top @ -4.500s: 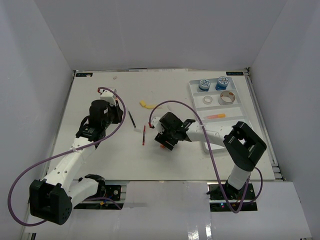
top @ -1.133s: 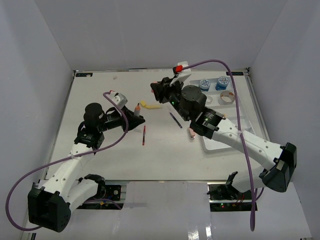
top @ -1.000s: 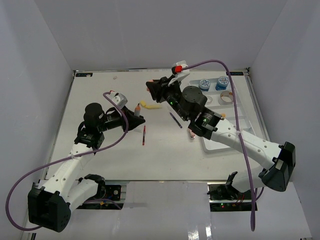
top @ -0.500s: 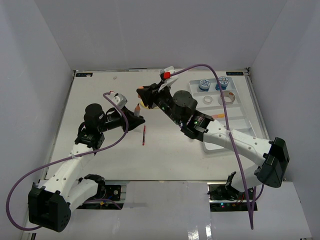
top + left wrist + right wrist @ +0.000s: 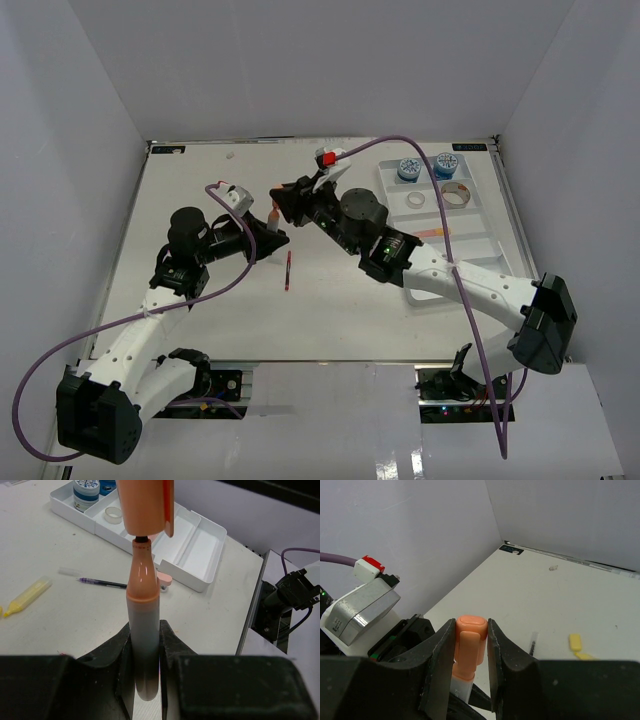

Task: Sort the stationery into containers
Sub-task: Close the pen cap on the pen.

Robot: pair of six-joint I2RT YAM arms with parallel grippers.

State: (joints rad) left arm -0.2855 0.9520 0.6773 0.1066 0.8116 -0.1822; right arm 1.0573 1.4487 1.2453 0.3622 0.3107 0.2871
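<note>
My left gripper [image 5: 145, 625] is shut on the grey barrel of an orange marker [image 5: 142, 595], held upright above the table. My right gripper [image 5: 470, 622] is shut on the marker's orange cap [image 5: 471, 635], which sits right over the marker's black tip [image 5: 141, 540]. In the top view the two grippers meet left of centre, with the marker [image 5: 272, 215] between them. The white divided tray [image 5: 478, 235] stands at the far right with two blue-white tubs [image 5: 407, 168], two tape rolls [image 5: 455, 193] and an orange piece [image 5: 432, 232] in it. A red pen [image 5: 288, 270] lies on the table.
On the table near the tray [image 5: 200, 545] lie a thin dark pen [image 5: 102, 583], a pink eraser piece [image 5: 164, 579], a yellow highlighter [image 5: 27, 596] and a small clear cap [image 5: 69, 571]. A small yellow piece [image 5: 576, 642] lies apart. White walls enclose the table.
My right arm has swung left from near the tray, carrying the orange cap over to the marker's tip. The left arm has lifted and turned the marker.
</note>
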